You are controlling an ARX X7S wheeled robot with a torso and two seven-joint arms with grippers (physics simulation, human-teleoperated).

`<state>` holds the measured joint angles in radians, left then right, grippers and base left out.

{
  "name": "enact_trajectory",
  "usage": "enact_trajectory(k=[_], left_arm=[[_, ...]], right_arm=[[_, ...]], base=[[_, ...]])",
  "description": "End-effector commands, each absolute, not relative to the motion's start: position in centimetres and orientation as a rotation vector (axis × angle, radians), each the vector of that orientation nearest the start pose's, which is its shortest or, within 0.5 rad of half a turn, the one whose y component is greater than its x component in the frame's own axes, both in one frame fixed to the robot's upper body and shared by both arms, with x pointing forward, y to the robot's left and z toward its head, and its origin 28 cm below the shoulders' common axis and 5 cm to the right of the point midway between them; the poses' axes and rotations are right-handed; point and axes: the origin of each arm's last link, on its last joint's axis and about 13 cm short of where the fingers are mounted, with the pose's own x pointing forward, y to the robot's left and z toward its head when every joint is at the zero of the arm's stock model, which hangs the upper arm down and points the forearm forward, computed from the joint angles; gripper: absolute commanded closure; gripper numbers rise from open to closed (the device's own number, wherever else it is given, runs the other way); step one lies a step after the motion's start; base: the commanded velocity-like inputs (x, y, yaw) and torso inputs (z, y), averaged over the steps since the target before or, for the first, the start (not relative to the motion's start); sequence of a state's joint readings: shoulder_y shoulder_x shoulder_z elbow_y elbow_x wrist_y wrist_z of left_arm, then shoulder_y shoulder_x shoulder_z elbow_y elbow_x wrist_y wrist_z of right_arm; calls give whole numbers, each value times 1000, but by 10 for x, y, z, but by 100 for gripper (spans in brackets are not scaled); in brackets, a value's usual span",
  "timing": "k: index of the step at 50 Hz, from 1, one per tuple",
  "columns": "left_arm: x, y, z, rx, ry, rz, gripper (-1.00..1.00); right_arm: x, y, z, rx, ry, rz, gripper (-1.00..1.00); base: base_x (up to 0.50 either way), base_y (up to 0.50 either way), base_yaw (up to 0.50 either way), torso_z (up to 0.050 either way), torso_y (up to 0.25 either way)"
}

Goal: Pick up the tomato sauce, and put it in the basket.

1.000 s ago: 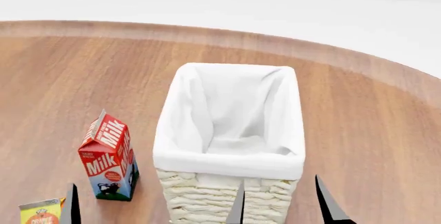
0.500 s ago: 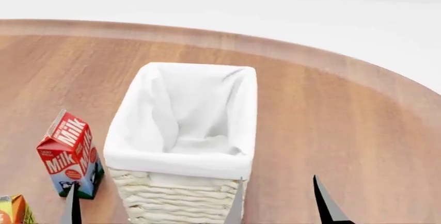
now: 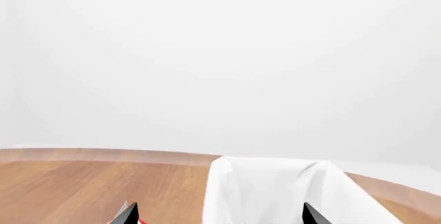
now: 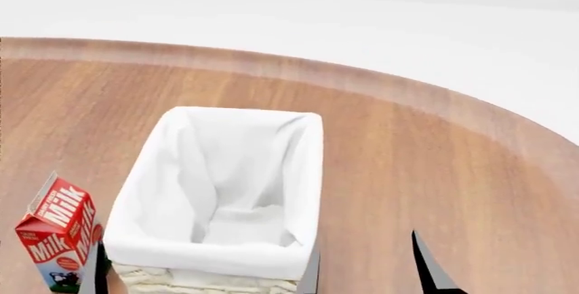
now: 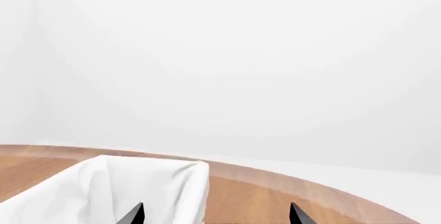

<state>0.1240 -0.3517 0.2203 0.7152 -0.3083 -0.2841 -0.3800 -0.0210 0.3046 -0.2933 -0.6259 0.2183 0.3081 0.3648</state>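
Head view shows no tomato sauce, so with my right hand (image 4: 367, 267) and left hand (image 3: 217, 213) both spread empty, I should search beyond the cream wicker basket with white cloth lining (image 4: 194, 257) just ahead of them before reaching.

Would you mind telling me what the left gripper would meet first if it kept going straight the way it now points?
Most likely the basket: its white cloth lining fills the right part of the space between the left gripper fingertips in the left wrist view. Depth is unclear, so it might pass over the rim instead.

White-lined cream wicker basket (image 4: 217, 192), red-and-white milk carton (image 4: 59, 240) (blue base), brown woodgrain table (image 4: 434, 172)
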Motion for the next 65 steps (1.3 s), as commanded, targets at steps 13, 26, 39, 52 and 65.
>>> enact_trajectory(k=[13,26,39,52,65], left_arm=[[161,206,115,-93,-198,-81,-100],[160,206,115,-88,-190,-86,-100],[161,207,115,-92,-177,-79,-100],[162,207,117,-81,-176,-63,-100],[161,207,117,-81,-178,-68,-100]], right_arm=[[181,-82,110,-28,-228,60,-100],[181,-81,111,-29,-229,64,-100],[180,-81,111,-30,-230,65,-100],[181,-82,111,-31,-230,63,-100],[180,-82,111,-31,-228,67,-100]], base=[[0,0,0,50,0],[0,0,0,50,0],[0,0,0,50,0],[0,0,0,44,-148],[0,0,0,42,-184]])
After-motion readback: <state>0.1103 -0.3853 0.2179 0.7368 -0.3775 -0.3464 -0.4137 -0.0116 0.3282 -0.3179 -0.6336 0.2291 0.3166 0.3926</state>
